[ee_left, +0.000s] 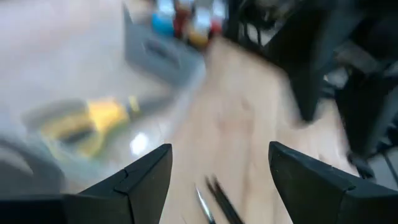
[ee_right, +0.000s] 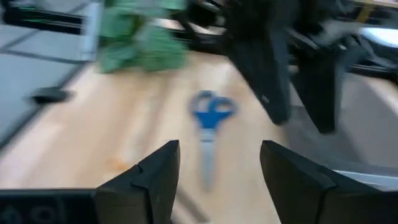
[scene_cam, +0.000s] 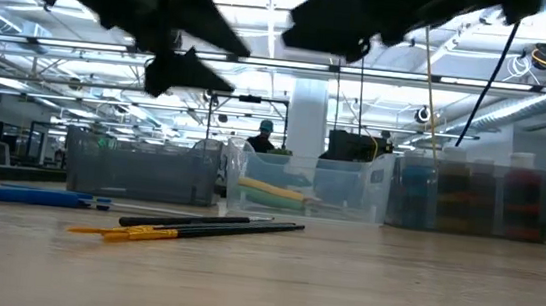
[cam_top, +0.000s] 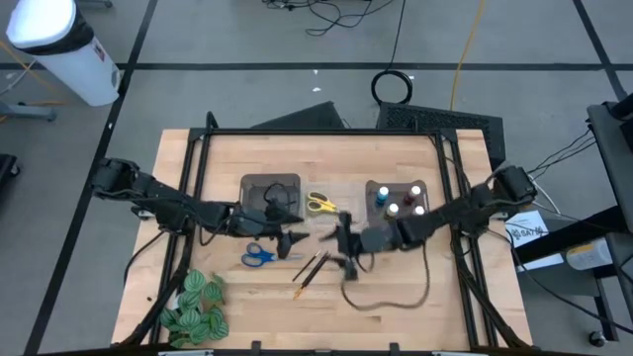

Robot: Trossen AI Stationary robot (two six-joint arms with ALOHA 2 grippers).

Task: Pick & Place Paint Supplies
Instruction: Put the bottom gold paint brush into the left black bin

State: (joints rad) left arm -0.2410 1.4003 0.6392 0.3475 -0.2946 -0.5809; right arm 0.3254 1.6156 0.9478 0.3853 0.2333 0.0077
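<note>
Item: my left gripper [cam_top: 295,240], jaws spread wide and empty, hanging well above the table's middle, beside the near edge of the grey bin [cam_top: 269,195].

Item: my right gripper [cam_top: 345,240], jaws parted with nothing between them, hovering close to the right of the left one, above the bare wood.

Item: blue scissors [cam_top: 258,255], flat on the table, near and slightly left of my left gripper; handles toward the left, blades toward the middle.

Item: paintbrushes [cam_top: 309,269], three thin dark ones lying slantwise near the front, between and nearer than both grippers.

Item: yellow scissors [cam_top: 319,205], already lying in the clear bin [cam_top: 334,191] at the far middle.

Item: paint bottles [cam_top: 401,199], standing together in the right-hand bin at the far right.

Item: green leafy bunch [cam_top: 195,305], near left corner; not mine to move.

Judgement: the brushes and blue scissors remain loose. For either, I should descend squarely, straddle the thing across its narrow width, touch the wood lightly, then close. The two grippers hang close together, so one should yield before the other dips.
</note>
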